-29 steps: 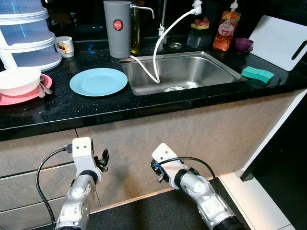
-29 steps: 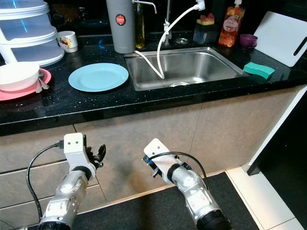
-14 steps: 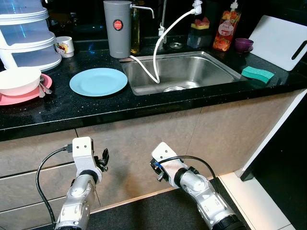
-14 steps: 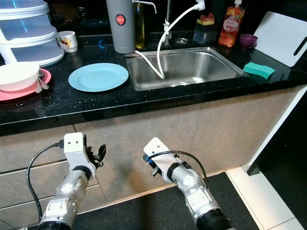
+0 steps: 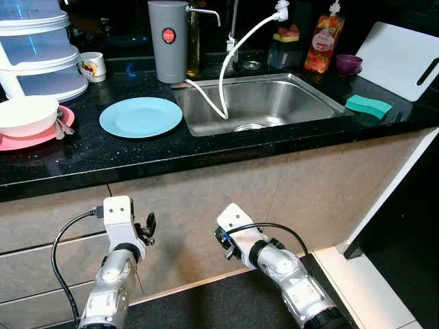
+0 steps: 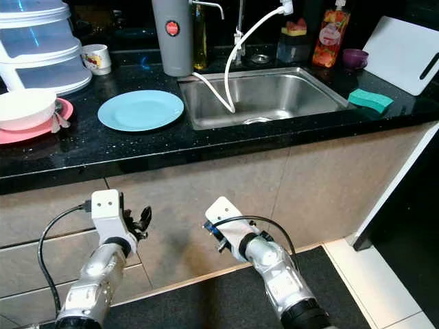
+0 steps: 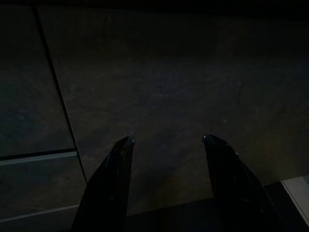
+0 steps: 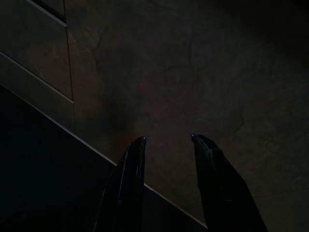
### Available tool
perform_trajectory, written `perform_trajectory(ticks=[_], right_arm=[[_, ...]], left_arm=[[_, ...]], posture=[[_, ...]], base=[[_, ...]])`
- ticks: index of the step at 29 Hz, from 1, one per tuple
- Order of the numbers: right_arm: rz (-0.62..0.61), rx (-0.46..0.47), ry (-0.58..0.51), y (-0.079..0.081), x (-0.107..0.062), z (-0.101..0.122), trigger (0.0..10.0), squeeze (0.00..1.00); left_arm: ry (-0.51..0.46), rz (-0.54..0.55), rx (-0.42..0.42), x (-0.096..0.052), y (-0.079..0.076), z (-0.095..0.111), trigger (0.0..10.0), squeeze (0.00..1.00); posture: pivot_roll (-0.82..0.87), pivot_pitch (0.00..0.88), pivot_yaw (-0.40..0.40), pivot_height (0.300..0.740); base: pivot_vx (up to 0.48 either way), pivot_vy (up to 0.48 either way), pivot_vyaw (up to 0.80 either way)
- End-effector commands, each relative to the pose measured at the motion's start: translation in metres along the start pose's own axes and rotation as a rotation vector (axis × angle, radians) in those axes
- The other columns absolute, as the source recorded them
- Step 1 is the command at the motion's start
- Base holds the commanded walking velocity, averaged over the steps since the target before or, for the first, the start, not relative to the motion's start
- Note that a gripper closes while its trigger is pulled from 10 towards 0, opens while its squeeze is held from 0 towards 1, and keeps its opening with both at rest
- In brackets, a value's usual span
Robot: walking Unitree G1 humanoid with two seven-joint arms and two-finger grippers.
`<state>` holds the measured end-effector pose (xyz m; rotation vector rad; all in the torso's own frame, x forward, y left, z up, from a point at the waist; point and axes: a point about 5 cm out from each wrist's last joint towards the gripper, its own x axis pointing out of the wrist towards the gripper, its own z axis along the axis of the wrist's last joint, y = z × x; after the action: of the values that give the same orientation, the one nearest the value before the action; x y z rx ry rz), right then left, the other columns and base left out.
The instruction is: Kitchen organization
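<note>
On the black countertop (image 5: 82, 161) lies a light blue plate (image 5: 140, 116), just left of the steel sink (image 5: 302, 103). A white bowl (image 5: 27, 113) rests on a pink plate (image 5: 34, 139) at the far left, with a spoon beside it. A green sponge (image 5: 368, 105) lies right of the sink. Both arms hang low in front of the cabinet, below the counter edge. My left gripper (image 7: 168, 140) is open and holds nothing, facing the cabinet front. My right gripper (image 8: 169, 138) is also open and holds nothing, facing the cabinet front near the floor.
A grey jug (image 5: 168, 41), a mug (image 5: 91, 66), a stacked white food container (image 5: 41, 48), an orange bottle (image 5: 324, 44), a purple cup (image 5: 348, 64) and a white cutting board (image 5: 401, 58) line the back. A white hose (image 5: 226, 68) hangs into the sink. A dark mat (image 5: 206, 308) lies below.
</note>
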<state>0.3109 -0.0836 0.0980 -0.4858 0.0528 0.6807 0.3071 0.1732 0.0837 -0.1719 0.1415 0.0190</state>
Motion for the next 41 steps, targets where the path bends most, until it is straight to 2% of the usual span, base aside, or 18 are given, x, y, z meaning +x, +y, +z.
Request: perform_trajectory(ticks=[1,41], right_arm=[[0.002,0.013,0.004,0.0012,-0.0019,-0.0033,10.0,0.0],[0.001,0.014,0.004,-0.0003,-0.0006,-0.0025,10.0,0.0]], left_arm=[[0.017,0.007,-0.007,-0.0024,0.0007,-0.0054,10.0,0.0],[0.017,0.008,-0.009,0.0001,0.0013,-0.0046,10.0,0.0]], posture=[[-0.09,0.065,0.0,0.74],[-0.09,0.076,-0.002,0.74]], base=[[0.0,0.0,0.0],[0.0,0.0,0.0]])
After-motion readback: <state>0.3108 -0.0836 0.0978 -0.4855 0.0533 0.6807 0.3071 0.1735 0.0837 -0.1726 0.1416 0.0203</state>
